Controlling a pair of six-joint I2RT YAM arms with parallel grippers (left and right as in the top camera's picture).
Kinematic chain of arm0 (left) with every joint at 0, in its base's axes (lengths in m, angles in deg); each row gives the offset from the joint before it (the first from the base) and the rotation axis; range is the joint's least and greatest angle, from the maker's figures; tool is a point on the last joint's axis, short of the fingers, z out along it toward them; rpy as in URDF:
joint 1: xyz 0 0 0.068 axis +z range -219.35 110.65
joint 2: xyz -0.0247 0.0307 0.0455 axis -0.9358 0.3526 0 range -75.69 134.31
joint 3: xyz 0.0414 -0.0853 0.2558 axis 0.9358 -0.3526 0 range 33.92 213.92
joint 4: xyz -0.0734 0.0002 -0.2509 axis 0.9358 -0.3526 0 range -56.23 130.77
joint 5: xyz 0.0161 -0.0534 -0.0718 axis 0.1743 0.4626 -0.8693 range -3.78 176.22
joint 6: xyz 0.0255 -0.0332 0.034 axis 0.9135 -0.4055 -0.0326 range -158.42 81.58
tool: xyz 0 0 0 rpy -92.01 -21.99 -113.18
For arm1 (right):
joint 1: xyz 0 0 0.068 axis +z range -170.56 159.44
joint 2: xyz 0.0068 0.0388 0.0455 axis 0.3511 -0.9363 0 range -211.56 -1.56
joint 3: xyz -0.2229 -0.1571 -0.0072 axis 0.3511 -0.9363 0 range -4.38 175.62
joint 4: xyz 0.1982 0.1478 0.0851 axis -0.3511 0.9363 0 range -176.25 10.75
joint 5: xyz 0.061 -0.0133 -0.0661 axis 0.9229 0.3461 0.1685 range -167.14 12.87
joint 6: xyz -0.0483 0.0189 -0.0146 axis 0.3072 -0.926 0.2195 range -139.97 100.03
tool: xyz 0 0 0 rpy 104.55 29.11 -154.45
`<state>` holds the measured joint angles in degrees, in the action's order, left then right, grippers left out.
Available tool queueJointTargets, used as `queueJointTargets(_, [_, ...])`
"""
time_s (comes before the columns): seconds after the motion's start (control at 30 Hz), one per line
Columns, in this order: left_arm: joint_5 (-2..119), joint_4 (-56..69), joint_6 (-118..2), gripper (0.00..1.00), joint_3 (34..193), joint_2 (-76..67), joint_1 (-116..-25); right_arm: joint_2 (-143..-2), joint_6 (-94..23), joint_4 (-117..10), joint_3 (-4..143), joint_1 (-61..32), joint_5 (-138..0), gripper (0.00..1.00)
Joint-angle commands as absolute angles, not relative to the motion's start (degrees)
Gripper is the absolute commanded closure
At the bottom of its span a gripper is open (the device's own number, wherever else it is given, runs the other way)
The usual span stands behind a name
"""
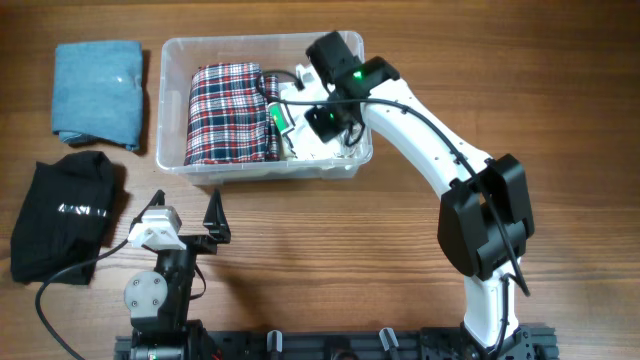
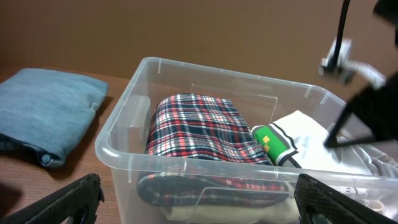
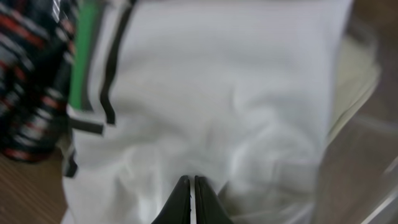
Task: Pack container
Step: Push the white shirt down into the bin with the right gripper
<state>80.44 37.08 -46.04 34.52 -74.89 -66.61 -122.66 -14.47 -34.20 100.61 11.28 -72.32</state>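
Container (image 1: 172, 120) of clear plastic stands on the wooden counter (image 1: 330, 260), at its far side and a little left of centre in the overhead view. Its left half holds a folded plaid cloth (image 1: 232, 112) in red, white and dark checks. Its right half holds a white garment (image 1: 318, 150) with green and black trim along the edge that meets the plaid. The two lie against each other. Outside the container, a folded blue cloth (image 1: 98, 92) lies just beside the left wall. A black garment (image 1: 65, 215) with pale lettering lies nearer the robot at the counter's left edge. The right arm (image 1: 430, 150) reaches from the near right over the container's right end. The right pincer (image 3: 191, 190) is down inside, over the white garment. Its fingers are pressed together at the tips, right at the fabric; whether any fold is caught between them cannot be told from the blurred wrist view. The left pincer (image 2: 199, 205) is outside the container on the near side. It faces the front wall, with its fingers spread wide apart and nothing between them.
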Motion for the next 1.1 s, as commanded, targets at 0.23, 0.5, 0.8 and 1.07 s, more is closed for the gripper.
queueJointTargets(0.23, [80.9, 36.8, -46.3, 0.00, 34.2, -75.3, -66.3, -123.2, -11.4, -37.6, 105.0, 11.3, -71.5, 0.62])
queueJointTargets(0.5, [80.9, 36.8, -46.3, 0.00, 34.2, -75.3, -66.3, -133.4, -6.7, -41.1, 105.0, 12.6, -77.2, 0.53])
queueJointTargets(0.8, [80.9, 36.8, -46.3, 0.00, 34.2, -75.3, -66.3, -136.5, -13.7, -46.1, 106.6, 9.7, -81.9, 0.49])
queueJointTargets(1.07, [80.9, 36.8, -46.3, 0.00, 34.2, -75.3, -66.3, -135.4, -16.3, -49.1, 107.2, 9.4, -85.3, 0.48])
